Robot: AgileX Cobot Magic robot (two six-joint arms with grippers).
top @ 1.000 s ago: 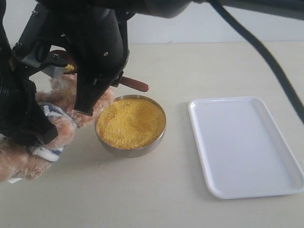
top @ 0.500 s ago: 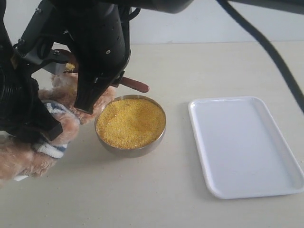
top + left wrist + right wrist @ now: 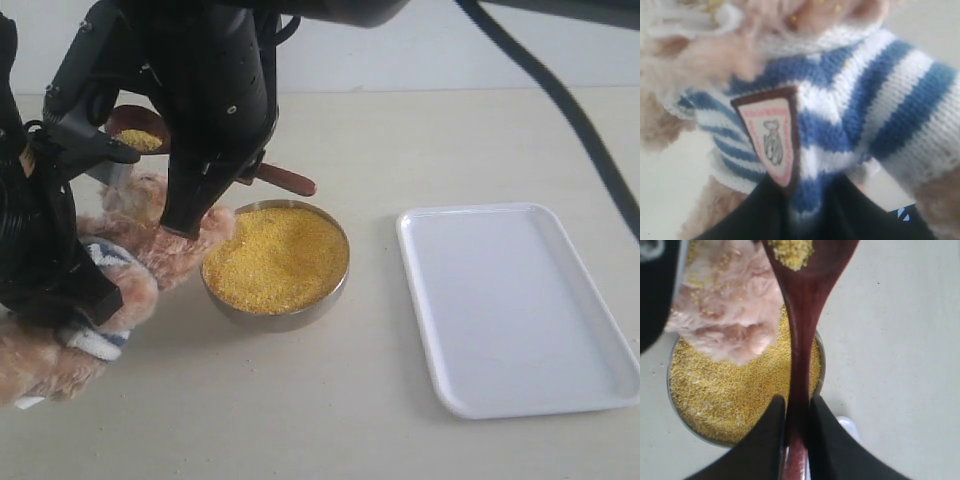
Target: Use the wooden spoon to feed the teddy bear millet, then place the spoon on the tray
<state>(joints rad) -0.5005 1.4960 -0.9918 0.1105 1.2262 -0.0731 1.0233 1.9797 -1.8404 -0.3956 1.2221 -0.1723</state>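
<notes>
Spoon [image 3: 802, 315] of millet [image 3: 275, 255] held over the bear [image 3: 150, 255]
Left tool [image 3: 805, 195] pinches the fluffy tan bear's navy-and-white striped shirt [image 3: 865, 115]. Right tool [image 3: 796, 432] is clamped on the dark reddish spoon's slim handle, with grains in its oval end. Yellow millet fills the metal bowl [image 3: 280, 318] just beside the bear; the white tray [image 3: 520, 310] lies apart on the desk [image 3: 300, 430].

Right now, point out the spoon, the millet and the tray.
spoon [image 3: 800, 335]: right wrist view, on its handle.
millet [image 3: 275, 258]: exterior view, middle of the yellow grain.
tray [image 3: 520, 310]: exterior view, on its bare floor.
</notes>
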